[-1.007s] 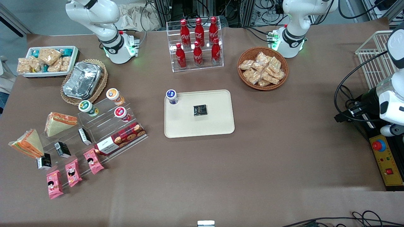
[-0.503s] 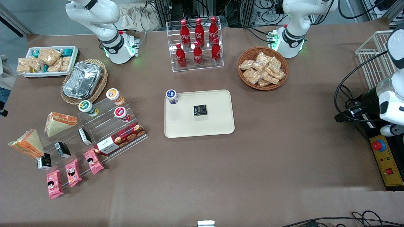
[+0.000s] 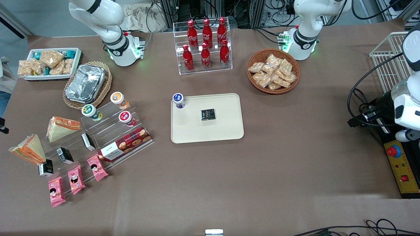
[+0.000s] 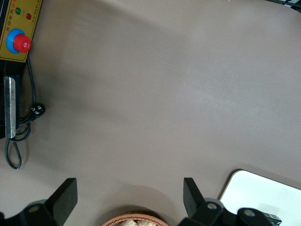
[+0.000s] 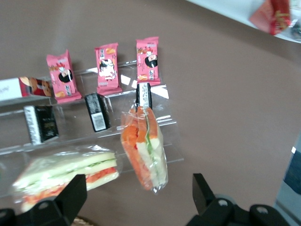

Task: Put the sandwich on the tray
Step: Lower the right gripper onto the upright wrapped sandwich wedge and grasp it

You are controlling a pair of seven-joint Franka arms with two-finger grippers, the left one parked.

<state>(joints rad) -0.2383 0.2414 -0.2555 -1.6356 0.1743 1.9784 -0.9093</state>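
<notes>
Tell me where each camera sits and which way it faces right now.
Front view: high above the table, facing both arm bases; sees the tray and the sandwich.
Right wrist view: looks down past the open gripper hovering above the sandwich.
Left wrist view: looks down on bare table, own fingers showing.
Shared: the sandwich; the tray corner.

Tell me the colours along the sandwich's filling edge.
Orange, white and green stripes on the sandwich, clearest in the right wrist view.
</notes>
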